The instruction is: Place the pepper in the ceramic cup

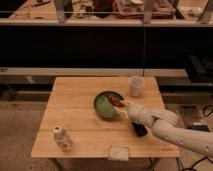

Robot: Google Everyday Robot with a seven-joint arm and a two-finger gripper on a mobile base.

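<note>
The dark red-brown pepper (pixel 115 101) is held at the tip of my gripper (pixel 120 105), just above the right side of the green bowl (pixel 103 107). The gripper is shut on the pepper. My white arm (pixel 160 124) reaches in from the lower right. The off-white ceramic cup (pixel 136 85) stands upright near the table's far right edge, up and to the right of the gripper and apart from it.
The wooden table (pixel 75 100) holds a small white labelled bottle (pixel 62 138) at the front left and a flat white packet (pixel 118 152) at the front edge. A dark object (pixel 139 130) lies under my arm. A dark counter runs behind the table.
</note>
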